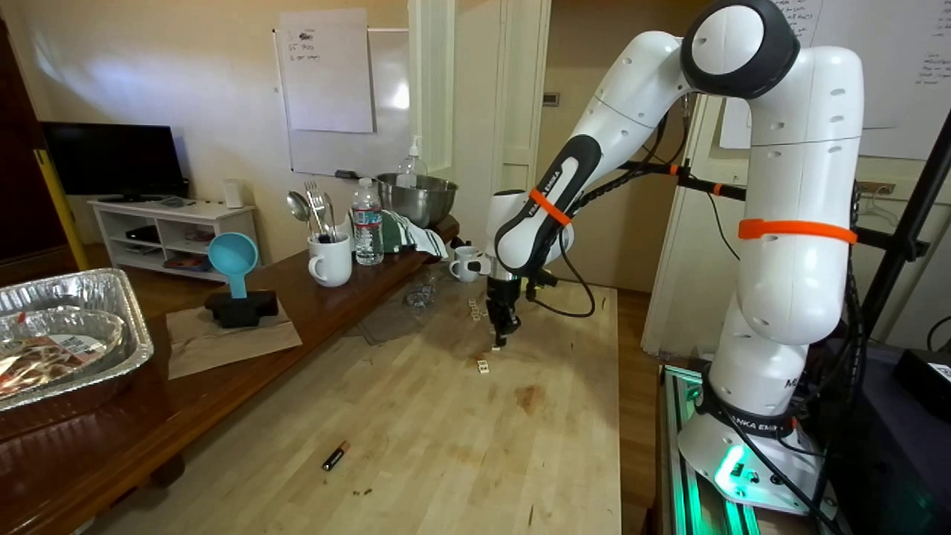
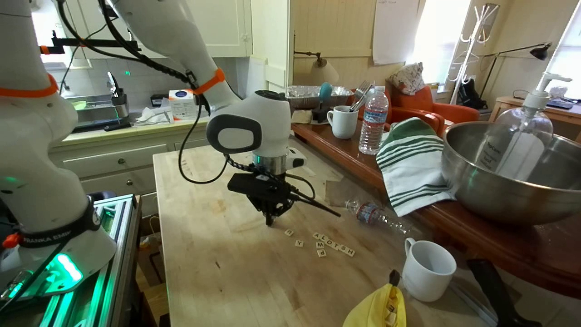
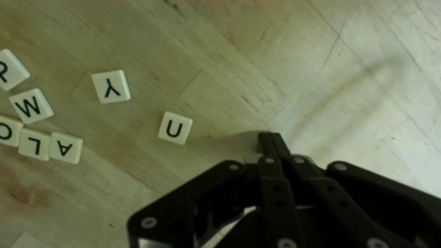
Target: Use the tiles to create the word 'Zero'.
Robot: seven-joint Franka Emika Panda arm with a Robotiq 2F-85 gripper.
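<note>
My gripper (image 3: 274, 134) is shut, its two fingertips together low over the wooden table; no tile shows between them. It also shows in both exterior views (image 1: 501, 343) (image 2: 269, 222). Cream tiles lie flat nearby. In the wrist view the U tile (image 3: 175, 127) is just left of the fingertips, and the Y tile (image 3: 111, 86) is farther left. An A tile (image 3: 66, 147) ends a touching row at the left edge, with a W or M tile (image 3: 31, 105) and a P tile (image 3: 12, 70) beside it. Two touching tiles (image 1: 484, 366) and a single tile (image 1: 496, 348) lie near the gripper.
A yellow pouch (image 2: 376, 309) with tiles inside, a white mug (image 2: 429, 270) and a black handle (image 2: 499, 290) stand near the table's edge. A clear plastic bottle (image 2: 376, 215) lies by the raised brown ledge. A battery (image 1: 336, 455) lies on the table.
</note>
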